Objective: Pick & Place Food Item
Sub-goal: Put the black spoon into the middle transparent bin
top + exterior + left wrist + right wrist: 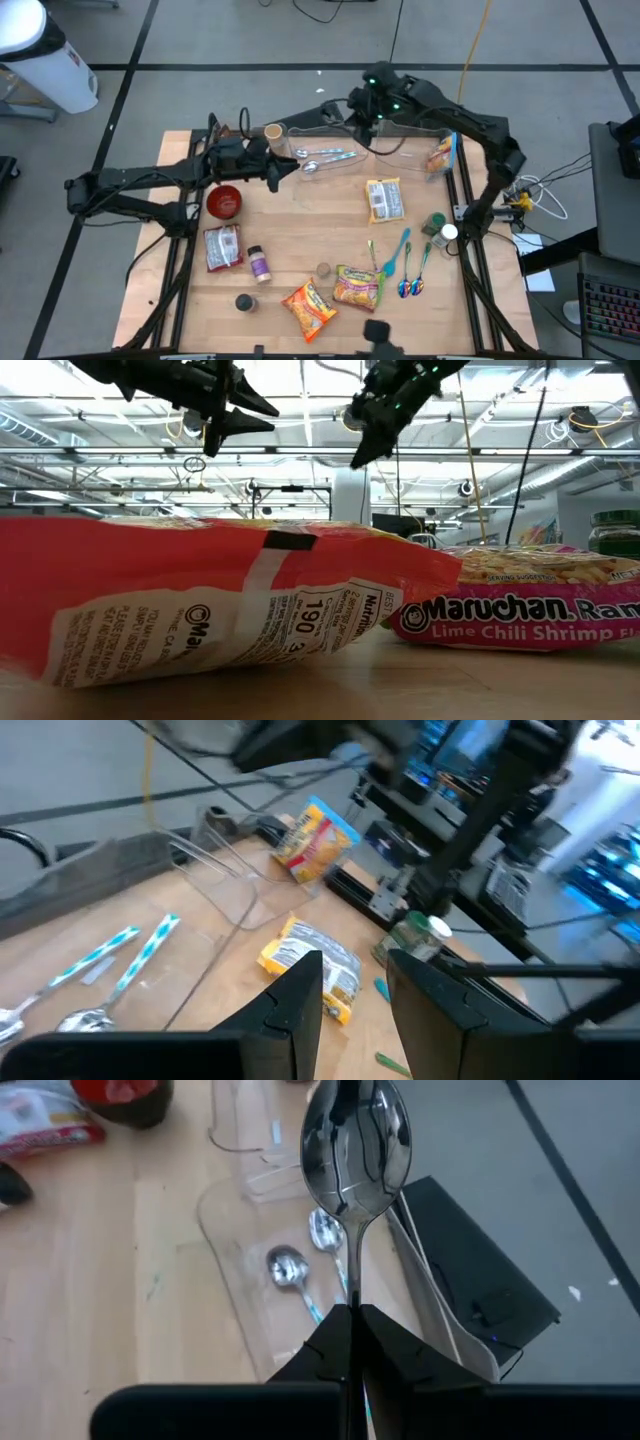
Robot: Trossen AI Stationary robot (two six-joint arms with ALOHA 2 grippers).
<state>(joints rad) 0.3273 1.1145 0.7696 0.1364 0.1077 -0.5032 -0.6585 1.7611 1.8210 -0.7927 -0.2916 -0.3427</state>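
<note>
A metal spoon [355, 1142] is held upright, bowl outward, in the right end effector [375, 108], whose fingers are clamped together on its handle above the clear tray [395, 155] at the far edge of the wooden surface [300, 220], apparently for placing beside the two blue-handled spoons [330, 157] already lying there. The left end effector [290, 170] hangs nearby with fingers slightly apart, and nothing is seen between them. Ramen packets [384, 199] remain scattered across the surface, one [440, 155] leaning in the tray, with a red bowl [224, 201] and small jars close by. Beyond, grey flooring and what may be a workshop ceiling are seen.
</note>
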